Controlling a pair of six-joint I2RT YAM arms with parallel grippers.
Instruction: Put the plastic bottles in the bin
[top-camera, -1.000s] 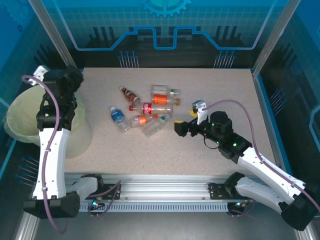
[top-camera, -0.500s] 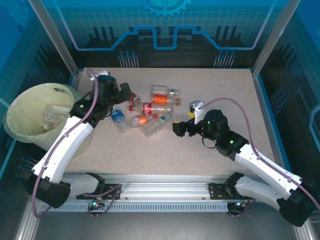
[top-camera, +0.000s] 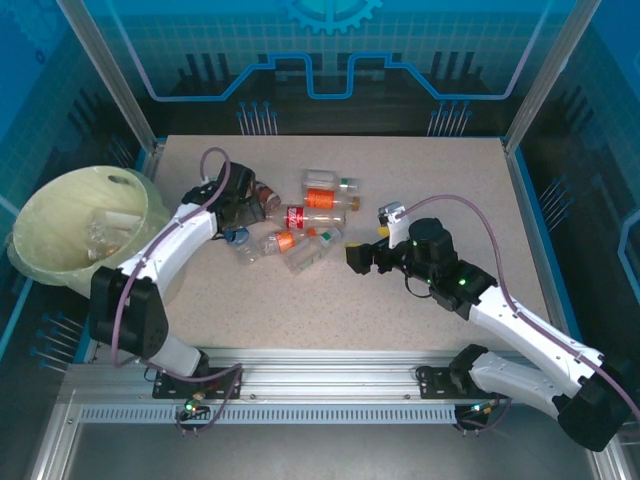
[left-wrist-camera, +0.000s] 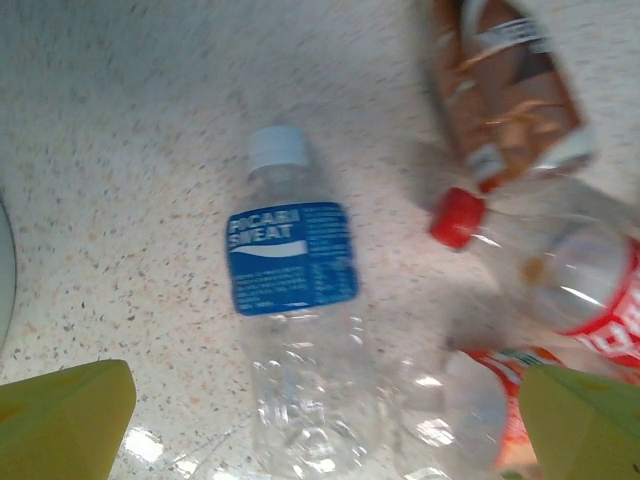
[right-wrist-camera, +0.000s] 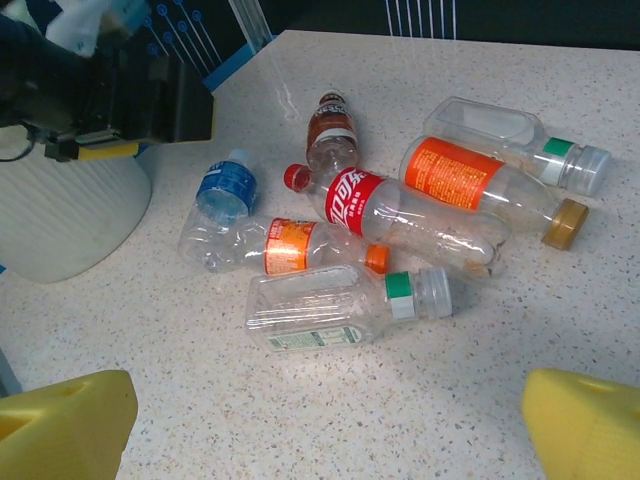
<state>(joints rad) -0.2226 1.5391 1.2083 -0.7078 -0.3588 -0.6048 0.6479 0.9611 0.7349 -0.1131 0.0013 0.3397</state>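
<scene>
Left gripper (left-wrist-camera: 320, 428) hangs wide open and empty over the blue-labelled bottle (left-wrist-camera: 292, 262). Closing off-centre could squirt this crumpled bottle sideways against the red-capped bottle (left-wrist-camera: 585, 290) just beside it.

A speckled beige tabletop (top-camera: 450, 180) is being bordered by a blue edge strip (top-camera: 538, 230) and flanked by slanting aluminium posts (top-camera: 555, 75). A blue patterned back panel (top-camera: 330, 60) is being seen behind it, and a slotted metal rail (top-camera: 330, 385) along its near edge.

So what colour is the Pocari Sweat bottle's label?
The label is blue with white letters, clearest in the left wrist view.
</scene>
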